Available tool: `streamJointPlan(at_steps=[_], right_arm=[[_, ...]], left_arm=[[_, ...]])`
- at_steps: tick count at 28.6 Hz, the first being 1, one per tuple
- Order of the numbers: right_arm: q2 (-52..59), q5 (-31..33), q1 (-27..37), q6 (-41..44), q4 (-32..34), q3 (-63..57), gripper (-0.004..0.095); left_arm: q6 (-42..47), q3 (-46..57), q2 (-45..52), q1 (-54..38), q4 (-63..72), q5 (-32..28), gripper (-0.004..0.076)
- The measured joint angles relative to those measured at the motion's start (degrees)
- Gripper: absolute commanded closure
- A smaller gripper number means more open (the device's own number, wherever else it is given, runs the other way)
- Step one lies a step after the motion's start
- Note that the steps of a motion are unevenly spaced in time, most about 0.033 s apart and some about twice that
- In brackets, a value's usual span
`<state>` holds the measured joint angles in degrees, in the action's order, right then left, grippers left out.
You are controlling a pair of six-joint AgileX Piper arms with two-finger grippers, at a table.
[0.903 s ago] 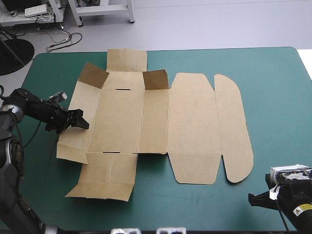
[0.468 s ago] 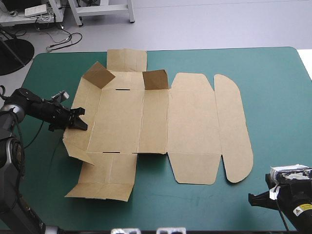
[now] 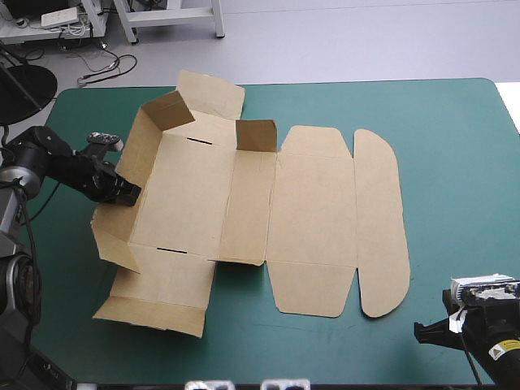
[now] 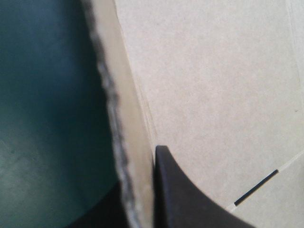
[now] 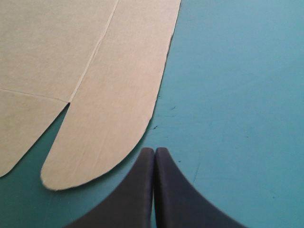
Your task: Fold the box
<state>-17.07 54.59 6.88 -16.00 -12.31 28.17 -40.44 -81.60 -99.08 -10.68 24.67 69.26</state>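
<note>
Left wall of the box (image 3: 244, 203) stands steeper than moments earlier, left tool (image 3: 127, 193) clamped on it, a first side apparently forming; right tool (image 5: 154, 156) waits, tips together.

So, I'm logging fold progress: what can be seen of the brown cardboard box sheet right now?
The brown cut-board box lies mostly flat on the teal-green table cover. Its left wall stands raised, pinched by the black-fingered left gripper; two small far flaps stand up too. Thin slots mark the base. The rounded lid flap lies flat at the right, apart from the shut right gripper.
</note>
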Motion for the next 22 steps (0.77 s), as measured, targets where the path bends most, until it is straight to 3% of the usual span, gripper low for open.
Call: streamJointPlan(at_steps=[16, 22], right_arm=[[0.0, 0.0, 0.0, 0.0, 0.0, 0.0, 0.0928], [0.0, 0.0, 0.0, 0.0, 0.0, 0.0, 0.0928]], left_arm=[[-4.1, -19.2, 2.2, 21.3, -15.0, 1.9, 0.0734], [-5.2, -19.5, 2.2, 32.3, -25.6, -3.4, 0.0734]])
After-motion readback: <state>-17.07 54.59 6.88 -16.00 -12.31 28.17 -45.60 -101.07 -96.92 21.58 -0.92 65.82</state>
